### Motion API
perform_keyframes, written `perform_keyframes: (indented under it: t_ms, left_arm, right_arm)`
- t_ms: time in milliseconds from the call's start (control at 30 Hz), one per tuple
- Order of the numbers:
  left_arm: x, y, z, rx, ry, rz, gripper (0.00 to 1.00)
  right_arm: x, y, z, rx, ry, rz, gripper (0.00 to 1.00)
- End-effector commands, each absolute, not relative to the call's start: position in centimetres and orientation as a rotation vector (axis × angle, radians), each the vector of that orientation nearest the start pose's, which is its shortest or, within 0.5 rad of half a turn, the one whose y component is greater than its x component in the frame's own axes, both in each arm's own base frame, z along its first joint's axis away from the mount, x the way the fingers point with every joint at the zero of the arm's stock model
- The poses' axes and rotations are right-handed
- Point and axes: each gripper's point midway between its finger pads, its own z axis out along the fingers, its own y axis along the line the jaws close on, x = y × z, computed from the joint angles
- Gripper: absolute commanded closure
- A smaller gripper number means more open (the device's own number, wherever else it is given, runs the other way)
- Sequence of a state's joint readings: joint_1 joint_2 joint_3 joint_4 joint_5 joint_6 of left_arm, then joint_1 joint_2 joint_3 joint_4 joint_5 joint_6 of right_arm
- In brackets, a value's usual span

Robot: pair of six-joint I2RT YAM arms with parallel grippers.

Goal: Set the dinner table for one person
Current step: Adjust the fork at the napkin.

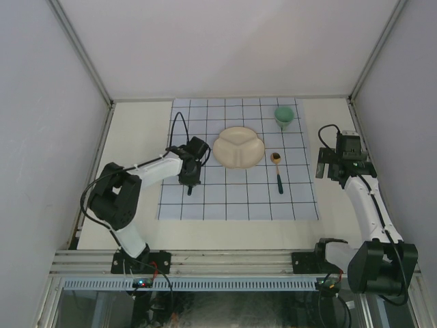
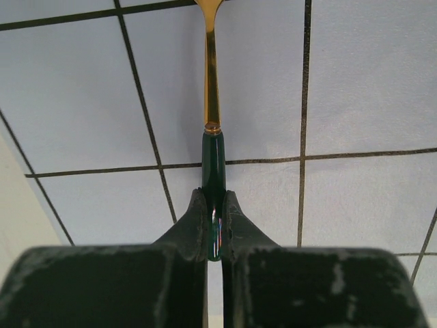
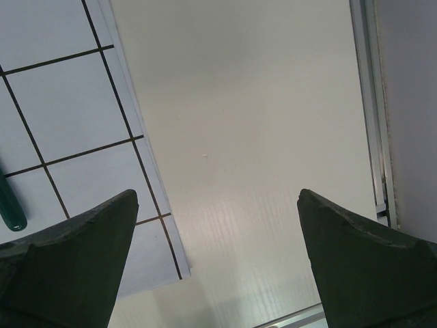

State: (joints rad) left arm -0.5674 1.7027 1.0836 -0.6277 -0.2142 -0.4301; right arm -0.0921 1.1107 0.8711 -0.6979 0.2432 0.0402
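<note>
The cream-white dinner table [image 1: 135,137] carries a pale-blue gridded cloth [image 1: 232,201]. On the cloth lie a cream divided plate [image 1: 238,147], a green cup [image 1: 284,116] and a spoon [image 1: 278,171] with a gold bowl and a green handle. My left gripper [image 1: 190,180] is left of the plate, shut on the dark green handle of a gold-stemmed utensil [image 2: 212,89] just above the cloth; its head is cut off in the left wrist view. The left gripper [image 2: 215,208] pinches the handle near its middle. My right gripper [image 1: 339,168] is open and empty above the bare table [image 3: 246,102], right of the cloth; in the right wrist view [image 3: 217,198] nothing lies between its fingers.
The cloth's right edge [image 3: 147,171] and the spoon's handle tip [image 3: 11,205] show in the right wrist view. A metal rail [image 3: 374,123] borders the table on the right. Grey walls enclose the table on three sides.
</note>
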Motion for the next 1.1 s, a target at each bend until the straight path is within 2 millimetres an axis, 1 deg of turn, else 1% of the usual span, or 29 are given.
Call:
perform_keyframes:
  t_ms: [0, 200, 467, 500, 533, 567, 600, 633, 667, 800, 900, 933, 967, 1000, 1033, 1067]
  left_arm:
    - [30.7, -17.6, 3.9, 0.090, 2.745, 0.041, 1.00]
    - [31.0, -17.9, 3.8, 0.075, 2.736, 0.023, 1.00]
    - [31.5, -18.5, 4.7, 0.071, 2.700, -0.029, 1.00]
    - [31.5, -18.6, 4.6, 0.076, 2.703, -0.034, 0.92]
    - [31.5, -18.7, 4.6, 0.088, 2.705, -0.040, 0.62]
    - [31.5, -18.7, 4.6, 0.093, 2.703, -0.048, 0.27]
    - [31.5, -18.7, 4.5, 0.097, 2.695, -0.059, 0.04]
    - [31.6, -18.5, 4.6, 0.084, 2.674, -0.071, 0.01]
    - [32.0, -18.5, 5.2, 0.060, 2.630, -0.093, 0.00]
    - [32.0, -18.2, 5.9, 0.035, 2.591, -0.115, 0.00]
    - [32.2, -18.0, 6.3, 0.041, 2.586, -0.091, 0.00]
    - [32.4, -17.7, 6.8, 0.038, 2.568, -0.073, 0.00]
    - [32.8, -17.2, 7.7, 0.026, 2.538, -0.051, 0.00]
    - [33.4, -16.5, 9.1, 0.009, 2.490, -0.026, 0.00]
    - [34.0, -15.7, 10.5, -0.007, 2.438, -0.003, 0.00]
    - [34.6, -14.7, 12.4, -0.026, 2.371, 0.030, 0.00]
  right_arm:
    - [27.3, -6.8, 13.8, 0.286, 2.431, -0.340, 0.00]
    - [27.3, -6.6, 13.7, 0.276, 2.438, -0.335, 0.00]
    - [27.4, -6.3, 13.4, 0.258, 2.448, -0.346, 0.00]
    - [27.4, -6.3, 13.4, 0.257, 2.448, -0.346, 0.00]
    - [27.4, -6.3, 13.4, 0.257, 2.448, -0.345, 0.00]
    - [27.5, -6.3, 13.4, 0.255, 2.449, -0.345, 0.00]
    - [27.4, -6.3, 13.3, 0.255, 2.451, -0.345, 0.00]
    - [27.4, -6.3, 13.3, 0.256, 2.451, -0.345, 0.00]
    - [27.4, -6.3, 13.4, 0.256, 2.450, -0.345, 0.00]
    - [27.5, -6.3, 13.3, 0.252, 2.454, -0.347, 0.00]
    - [27.5, -6.2, 13.2, 0.248, 2.457, -0.348, 0.00]
    - [27.5, -6.2, 13.2, 0.248, 2.456, -0.349, 0.00]
    - [27.5, -6.2, 13.2, 0.248, 2.455, -0.349, 0.00]
    - [27.5, -6.2, 13.2, 0.246, 2.456, -0.347, 0.00]
    - [27.5, -6.1, 13.3, 0.243, 2.454, -0.343, 0.00]
    - [27.5, -6.0, 13.4, 0.241, 2.449, -0.341, 0.00]
